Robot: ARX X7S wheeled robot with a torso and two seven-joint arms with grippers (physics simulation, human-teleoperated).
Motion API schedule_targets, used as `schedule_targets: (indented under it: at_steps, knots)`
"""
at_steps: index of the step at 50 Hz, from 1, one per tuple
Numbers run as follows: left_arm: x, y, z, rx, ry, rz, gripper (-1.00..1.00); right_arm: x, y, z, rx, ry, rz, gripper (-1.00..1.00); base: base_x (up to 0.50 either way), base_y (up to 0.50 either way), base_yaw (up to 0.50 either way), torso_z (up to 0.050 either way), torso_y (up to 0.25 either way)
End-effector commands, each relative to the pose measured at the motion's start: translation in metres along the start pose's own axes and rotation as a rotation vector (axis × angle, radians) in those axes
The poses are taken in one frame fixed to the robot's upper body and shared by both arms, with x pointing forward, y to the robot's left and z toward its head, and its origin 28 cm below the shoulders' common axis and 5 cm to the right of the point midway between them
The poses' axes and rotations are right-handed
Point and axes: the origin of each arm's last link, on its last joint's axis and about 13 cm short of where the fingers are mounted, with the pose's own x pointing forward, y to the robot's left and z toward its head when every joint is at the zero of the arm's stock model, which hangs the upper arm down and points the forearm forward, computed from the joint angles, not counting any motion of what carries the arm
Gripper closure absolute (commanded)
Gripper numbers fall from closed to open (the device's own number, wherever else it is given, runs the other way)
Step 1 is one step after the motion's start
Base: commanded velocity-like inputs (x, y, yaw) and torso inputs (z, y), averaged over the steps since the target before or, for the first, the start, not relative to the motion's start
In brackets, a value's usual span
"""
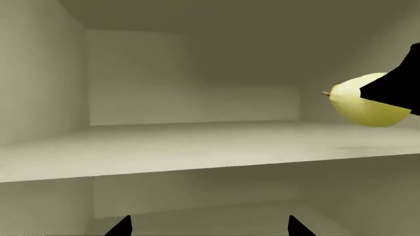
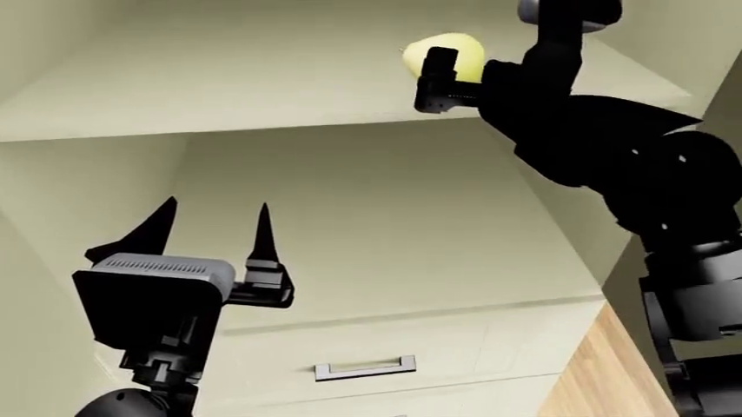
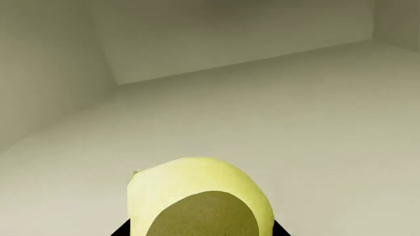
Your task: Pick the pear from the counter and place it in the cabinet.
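The pale yellow pear point(image 2: 447, 54) is held in my right gripper point(image 2: 439, 80), which is shut on it just above the upper shelf point(image 2: 232, 78) of the cream-white cabinet. In the right wrist view the pear point(image 3: 196, 191) fills the space between the jaws, over the shelf floor point(image 3: 295, 123). In the left wrist view the pear point(image 1: 364, 105) hangs a little above the shelf board point(image 1: 196, 147), its stem pointing inward. My left gripper point(image 2: 215, 230) is open and empty, lower down in front of the cabinet's open compartment; in its own view it point(image 1: 208, 227) faces the shelves. The counter is mostly out of view.
A cabinet drawer with a silver bar handle point(image 2: 365, 368) sits below the open compartment. A strip of brown wood grain point(image 2: 592, 373) shows at the lower right. The cabinet's side walls point(image 1: 39, 73) and back wall point(image 3: 229, 34) enclose the shelf.
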Motion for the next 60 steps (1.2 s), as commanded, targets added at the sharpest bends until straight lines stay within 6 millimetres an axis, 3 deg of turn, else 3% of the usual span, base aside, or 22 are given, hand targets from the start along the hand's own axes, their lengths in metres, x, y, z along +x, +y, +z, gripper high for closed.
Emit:
schedule_targets:
  at_steps: [1, 26, 36, 60]
  knots:
    - [0.0, 0.001, 0.0, 0.0, 0.002, 0.006, -1.0, 0.026, -0.009, -0.008, -0.022, 0.016, -0.028, 1.0, 0.0, 0.0, 0.0, 0.0, 0.0]
    - [0.002, 0.003, -0.003, 0.002, 0.009, 0.019, -1.0, 0.058, -0.021, -0.024, -0.027, 0.044, -0.072, 1.0, 0.0, 0.0, 0.0, 0.0, 0.0]
    - [0.001, 0.004, -0.004, 0.004, 0.007, 0.028, -1.0, 0.069, -0.019, -0.016, -0.037, 0.028, -0.081, 1.0, 0.0, 0.0, 0.0, 0.0, 0.0]
    - [-0.002, 0.008, -0.002, 0.003, 0.001, 0.056, -1.0, 0.071, -0.021, -0.029, -0.036, 0.051, -0.144, 1.0, 0.0, 0.0, 0.0, 0.0, 0.0]
